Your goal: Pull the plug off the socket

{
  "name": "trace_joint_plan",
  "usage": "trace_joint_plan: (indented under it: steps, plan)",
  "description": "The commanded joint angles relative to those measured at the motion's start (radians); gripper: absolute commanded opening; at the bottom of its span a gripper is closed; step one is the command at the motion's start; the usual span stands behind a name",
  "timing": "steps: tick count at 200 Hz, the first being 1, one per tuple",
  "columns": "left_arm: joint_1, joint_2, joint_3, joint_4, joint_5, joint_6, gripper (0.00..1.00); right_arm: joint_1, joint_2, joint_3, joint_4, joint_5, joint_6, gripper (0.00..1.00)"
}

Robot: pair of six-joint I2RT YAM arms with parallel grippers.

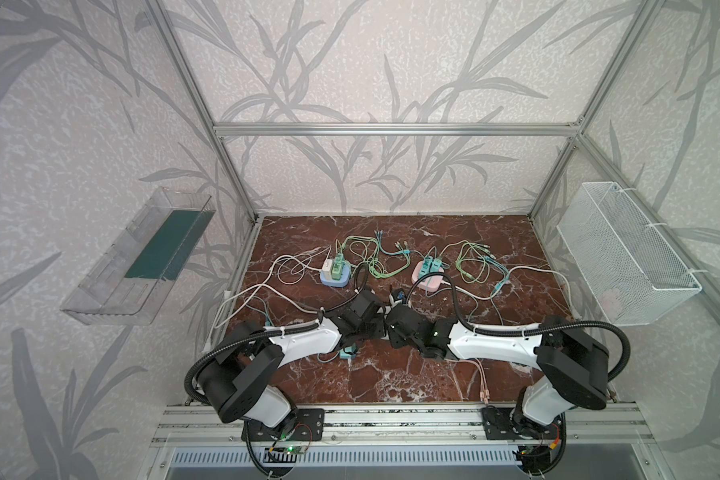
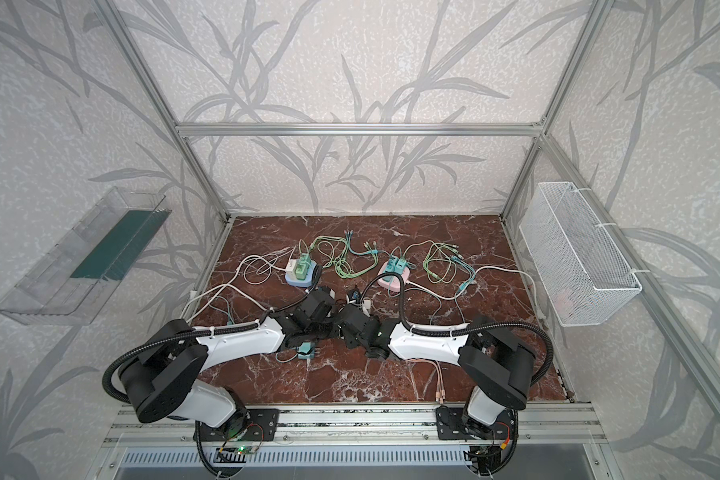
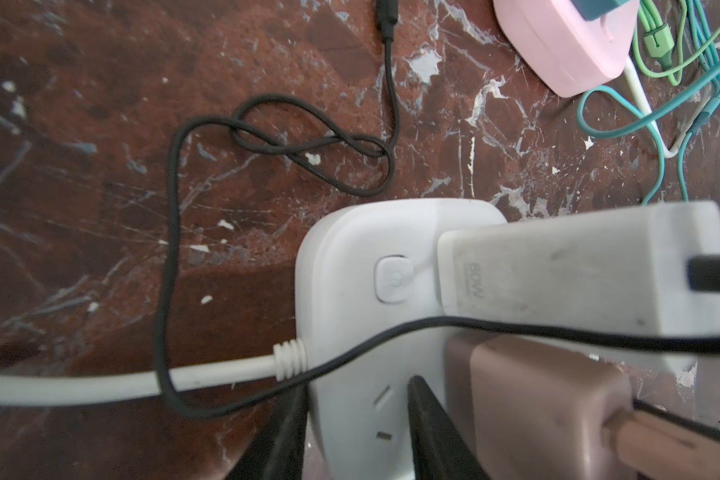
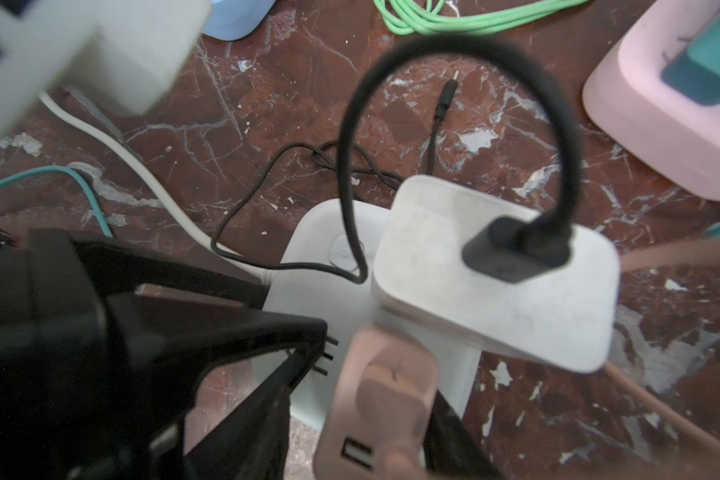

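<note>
Plug (image 4: 387,374) seemingly between right gripper (image 4: 362,419) jaws, atop socket (image 4: 308,299).

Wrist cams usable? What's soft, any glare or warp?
Left wrist: marble floor, black cable and white socket sharp, brown plug soft. Right wrist: that plug and the cable's loop near the lens blurred. Both top views: even light, no hard shadows, wide-angle stretch at the edges.

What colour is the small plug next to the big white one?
The small plug is dusty pink, clearest in the right wrist view.
</note>
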Motion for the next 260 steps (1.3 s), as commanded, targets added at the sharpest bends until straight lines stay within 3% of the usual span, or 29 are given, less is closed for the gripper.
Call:
trace_joint_plan:
  steps: [1,86,184,260]
  plan:
    - [-0.018,0.008,-0.004,0.041,0.013,-0.04,0.41,-0.013,-0.006,0.001,-0.013,0.025,-0.024,0.45]
    - [-0.01,-0.097,-0.08,0.08,-0.06,-0.031,0.41,-0.026,0.018,0.015,-0.016,0.033,-0.051,0.43]
    - [0.021,-0.015,-0.086,0.157,-0.008,-0.022,0.41,-0.026,0.045,0.042,-0.039,0.042,-0.057,0.34]
    - [0.023,0.023,-0.071,0.124,0.006,-0.037,0.4,-0.026,0.046,0.077,-0.061,0.051,-0.072,0.27]
